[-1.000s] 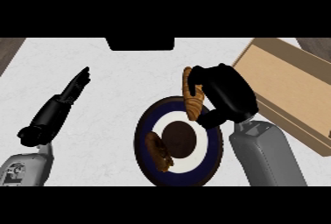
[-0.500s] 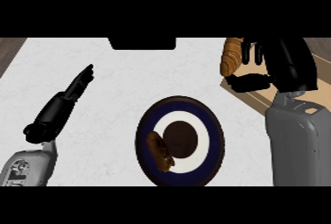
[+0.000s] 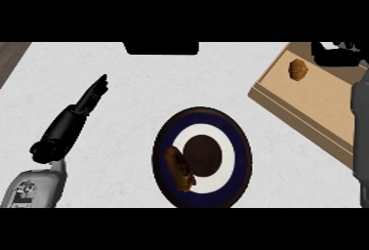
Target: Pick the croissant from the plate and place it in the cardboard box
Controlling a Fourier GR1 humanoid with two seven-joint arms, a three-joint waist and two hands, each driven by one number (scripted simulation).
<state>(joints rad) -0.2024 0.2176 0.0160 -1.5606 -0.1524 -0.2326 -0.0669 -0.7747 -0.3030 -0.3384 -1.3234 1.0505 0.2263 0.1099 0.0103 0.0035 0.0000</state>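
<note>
the small brown croissant (image 3: pixel 297 69) lies inside the flat tan cardboard box (image 3: pixel 317 105), just beside the black right hand (image 3: pixel 333 53), whose pose i cannot tell. the black left hand (image 3: pixel 86 100) rests straight-fingered, left of the dark blue round plate (image 3: pixel 242 151).

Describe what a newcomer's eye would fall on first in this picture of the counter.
The dark blue plate in the middle of the counter strikes first, with its white ring, dark centre and a brown item lying on its left side. Next comes the cardboard box at the right, the croissant lying inside it near the far end. The left hand rests open at the left, fingers straight.
</note>
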